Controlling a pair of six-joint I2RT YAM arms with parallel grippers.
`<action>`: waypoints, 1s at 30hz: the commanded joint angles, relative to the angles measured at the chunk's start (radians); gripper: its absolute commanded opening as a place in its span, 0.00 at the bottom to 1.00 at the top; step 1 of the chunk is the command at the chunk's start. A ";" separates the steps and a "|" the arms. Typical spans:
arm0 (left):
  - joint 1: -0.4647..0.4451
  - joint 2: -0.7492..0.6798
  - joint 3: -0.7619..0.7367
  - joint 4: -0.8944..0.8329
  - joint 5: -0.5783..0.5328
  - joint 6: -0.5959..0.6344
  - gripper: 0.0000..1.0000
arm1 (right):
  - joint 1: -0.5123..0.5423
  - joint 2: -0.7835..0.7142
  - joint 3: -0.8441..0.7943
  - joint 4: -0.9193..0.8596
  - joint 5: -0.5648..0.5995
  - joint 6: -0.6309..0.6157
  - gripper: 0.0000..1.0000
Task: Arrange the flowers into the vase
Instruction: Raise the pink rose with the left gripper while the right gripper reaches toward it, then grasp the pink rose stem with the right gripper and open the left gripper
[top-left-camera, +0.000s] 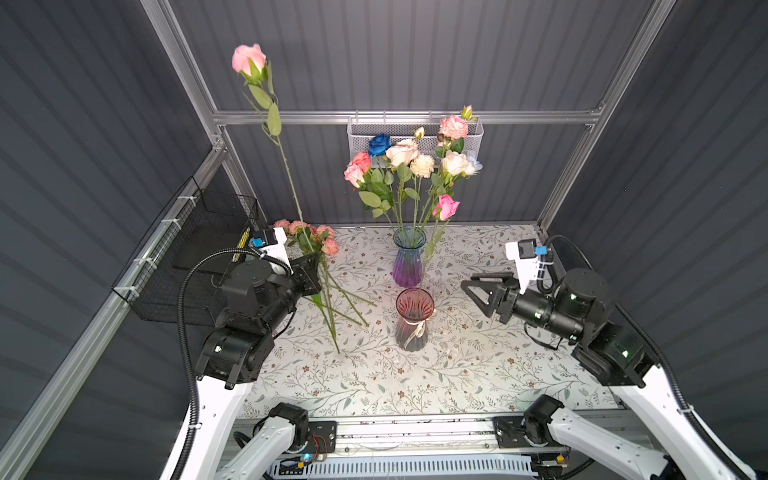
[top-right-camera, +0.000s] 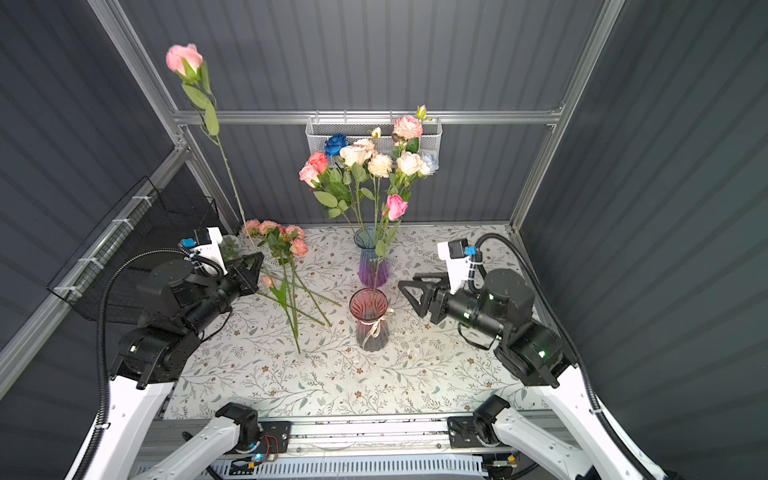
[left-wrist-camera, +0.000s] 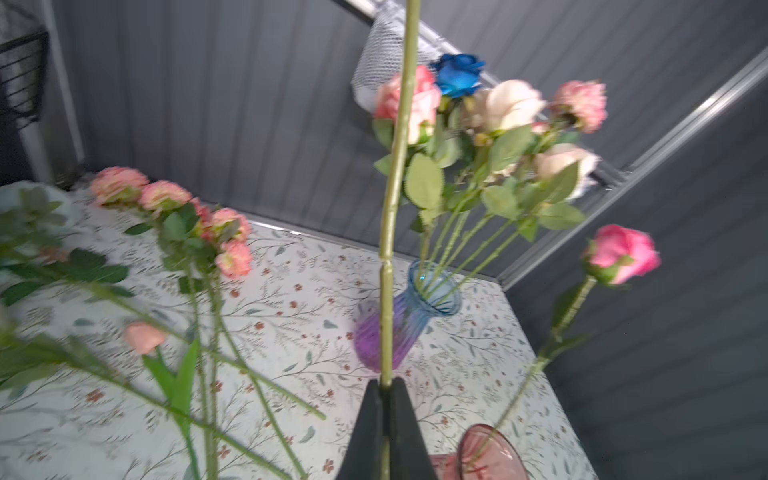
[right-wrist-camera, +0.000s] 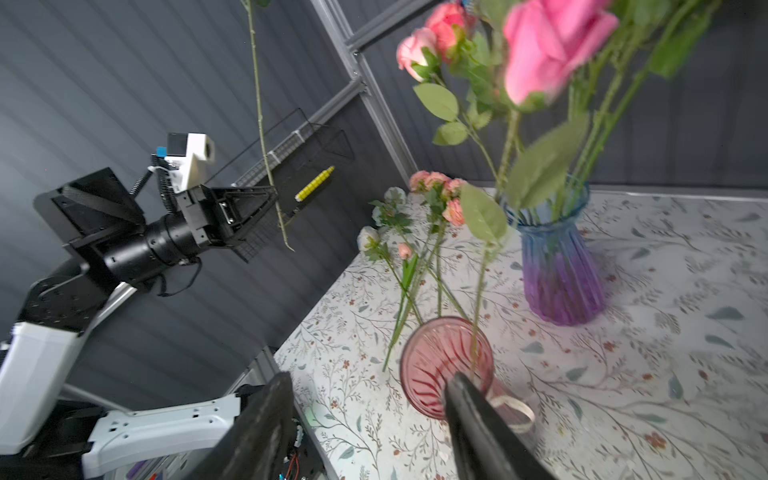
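Left wrist view: your left end effector (left-wrist-camera: 384, 390) clamps the pale pink rose (left-wrist-camera: 397, 166) by its stem, frame centre; right end effector (right-wrist-camera: 370, 380) stands half-open, empty. Held low, it may swing and miss the red vase (left-wrist-camera: 490, 446).

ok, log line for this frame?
left hand: shut on long pink rose stem, bloom up | right hand: open, by pink vase | pink vase: one hot-pink rose | blue vase: bouquet | table: loose flowers

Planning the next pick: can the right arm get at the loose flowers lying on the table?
Probably not cleanly. The right hand is open and free, but the red vase with its pink rose stands between it and the loose flowers, and the left hand holds a long rose near them.
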 joint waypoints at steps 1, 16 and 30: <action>-0.006 -0.008 0.006 0.077 0.244 0.055 0.00 | 0.045 0.102 0.124 0.051 -0.127 -0.039 0.62; -0.006 -0.047 -0.194 0.356 0.829 0.051 0.00 | 0.244 0.595 0.655 0.020 -0.166 -0.189 0.71; -0.006 -0.054 -0.235 0.366 0.952 0.077 0.00 | 0.239 0.764 0.937 -0.100 -0.113 -0.197 0.51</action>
